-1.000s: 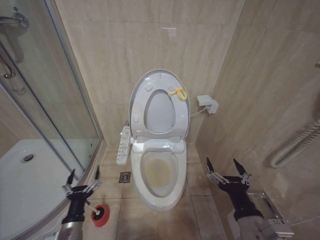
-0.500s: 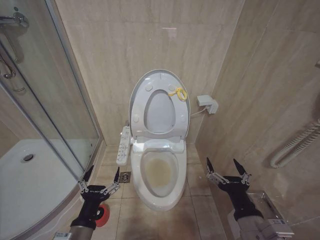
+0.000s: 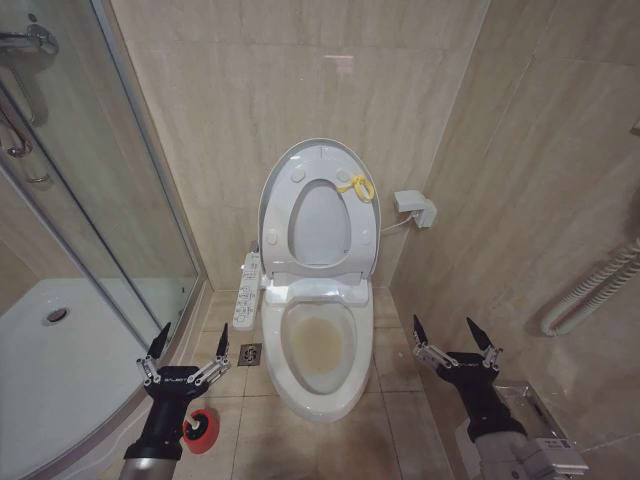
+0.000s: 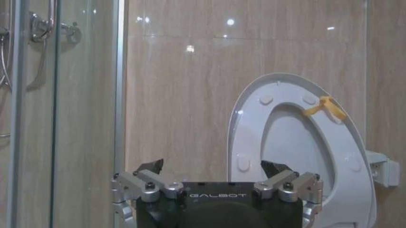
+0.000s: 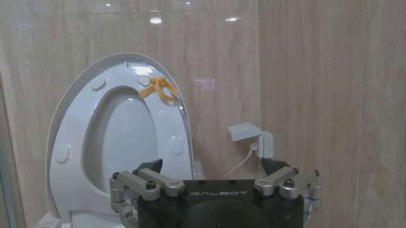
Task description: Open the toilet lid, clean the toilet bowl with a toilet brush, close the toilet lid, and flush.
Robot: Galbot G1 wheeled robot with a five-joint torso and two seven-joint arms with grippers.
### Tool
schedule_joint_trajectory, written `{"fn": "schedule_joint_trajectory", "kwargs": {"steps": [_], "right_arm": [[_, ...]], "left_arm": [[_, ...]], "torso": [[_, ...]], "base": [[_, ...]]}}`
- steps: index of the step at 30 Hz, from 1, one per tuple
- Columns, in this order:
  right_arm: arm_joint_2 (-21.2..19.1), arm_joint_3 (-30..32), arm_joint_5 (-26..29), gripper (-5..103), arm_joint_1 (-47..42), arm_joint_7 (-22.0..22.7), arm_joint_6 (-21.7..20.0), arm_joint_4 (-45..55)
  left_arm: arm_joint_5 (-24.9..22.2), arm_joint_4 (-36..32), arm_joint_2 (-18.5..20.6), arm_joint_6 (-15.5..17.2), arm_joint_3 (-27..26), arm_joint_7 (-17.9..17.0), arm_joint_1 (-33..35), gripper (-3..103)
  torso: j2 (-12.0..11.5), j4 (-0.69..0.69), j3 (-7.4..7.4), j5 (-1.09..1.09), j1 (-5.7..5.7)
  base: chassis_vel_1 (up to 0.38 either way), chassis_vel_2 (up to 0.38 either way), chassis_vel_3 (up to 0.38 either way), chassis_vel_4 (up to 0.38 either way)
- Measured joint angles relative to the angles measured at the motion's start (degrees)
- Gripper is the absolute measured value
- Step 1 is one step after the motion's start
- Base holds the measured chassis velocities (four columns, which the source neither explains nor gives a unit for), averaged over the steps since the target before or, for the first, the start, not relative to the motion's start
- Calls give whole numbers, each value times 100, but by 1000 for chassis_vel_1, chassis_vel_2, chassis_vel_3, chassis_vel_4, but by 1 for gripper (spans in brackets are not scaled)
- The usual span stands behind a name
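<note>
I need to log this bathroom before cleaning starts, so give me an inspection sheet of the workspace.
Surface: beige tiled floor, small drain by the toilet.
Job's things: white oval plastic toilet lid raised against the wall; stained white ceramic toilet bowl exposed; toilet brush's red holder cup on the floor.
Clutter: nothing seen.
Grippers: left gripper open above the cup; right gripper open, right of the bowl.
Cables: white cord at wall socket.
Surroundings: glass shower enclosure, left.

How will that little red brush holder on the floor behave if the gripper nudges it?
The red holder looks small and light, so it would probably slide on the smooth floor tiles. It sits low and round, so tipping seems less likely. The left gripper is open above it.
</note>
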Motion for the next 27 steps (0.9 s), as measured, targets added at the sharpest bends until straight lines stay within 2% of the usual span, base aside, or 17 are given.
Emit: {"fn": "schedule_joint_trajectory", "kwargs": {"steps": [27], "right_arm": [[0, 0, 0, 100, 0, 0, 0, 0]], "left_arm": [[-9, 43, 2, -19, 2, 1, -8, 100]], "torso": [[0, -1, 0, 0, 0]], "base": [[0, 0, 0, 0]]}}
